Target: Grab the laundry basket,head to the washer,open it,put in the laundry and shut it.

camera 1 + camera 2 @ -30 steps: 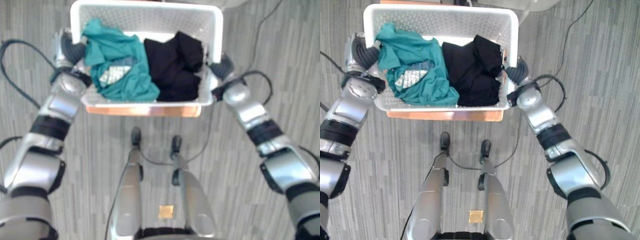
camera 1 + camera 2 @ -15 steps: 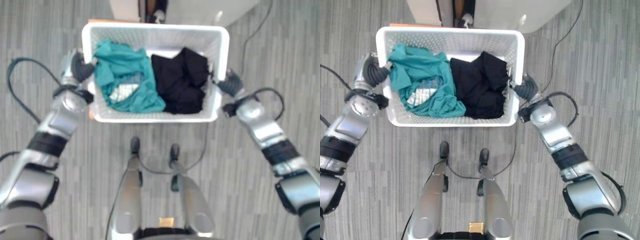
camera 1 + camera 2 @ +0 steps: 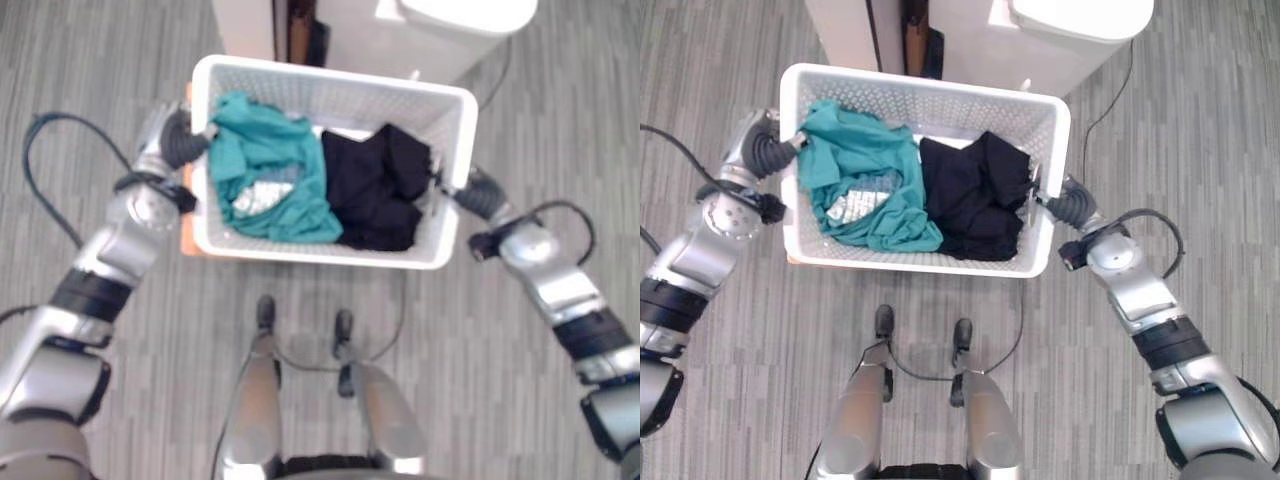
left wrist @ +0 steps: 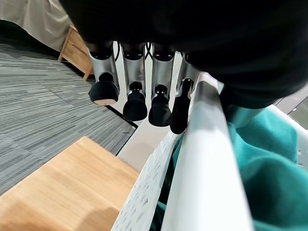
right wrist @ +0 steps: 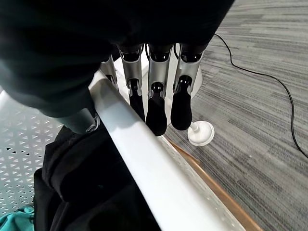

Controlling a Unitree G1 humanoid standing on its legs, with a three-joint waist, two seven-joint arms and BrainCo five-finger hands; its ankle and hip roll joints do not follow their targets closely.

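The left robot hand grips the left rim of the laundry basket, fingers down its outer wall and thumb inside. Between the hands the basket holds a teal garment and a black garment. The right robot hand grips the right rim likewise. Over the last second the basket has come up off the wooden bench, so carrying can begin. Beyond the hands, white units stand close ahead, likely to crowd the path.
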